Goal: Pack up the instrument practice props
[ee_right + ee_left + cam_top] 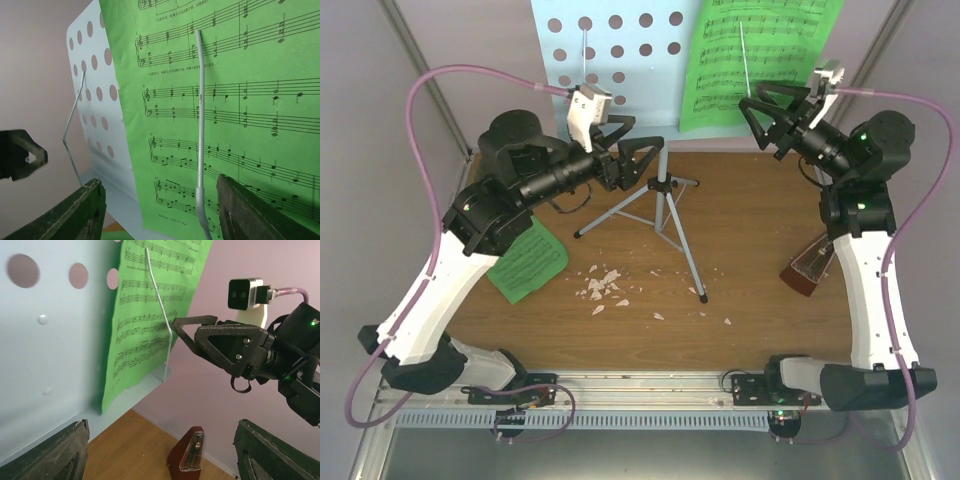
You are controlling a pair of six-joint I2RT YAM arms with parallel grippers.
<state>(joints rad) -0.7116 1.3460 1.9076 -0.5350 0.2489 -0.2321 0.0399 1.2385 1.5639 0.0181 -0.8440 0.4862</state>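
Stand [631, 34]: smooth matt pale-blue sheet; shiny metal legs [685, 250]. Page [250, 100] ahead of right claw [159, 182]: matt green paper. Metronome [187, 457] ahead of left claw [162, 427]: glossy brown case, clear front. Table [760, 220]: wood grain.

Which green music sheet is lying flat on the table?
The green sheet beside the left arm; the other page stands upright on the music stand.

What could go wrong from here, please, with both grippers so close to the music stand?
The green sheet is pinned under the wire holder; if the open right gripper pulls it sideways, it may tear or drag the music stand. The stand rests on thin tripod legs, and the open left gripper is near its post, so a nudge might tip it. The metronome stands close to the right arm, which could knock it.
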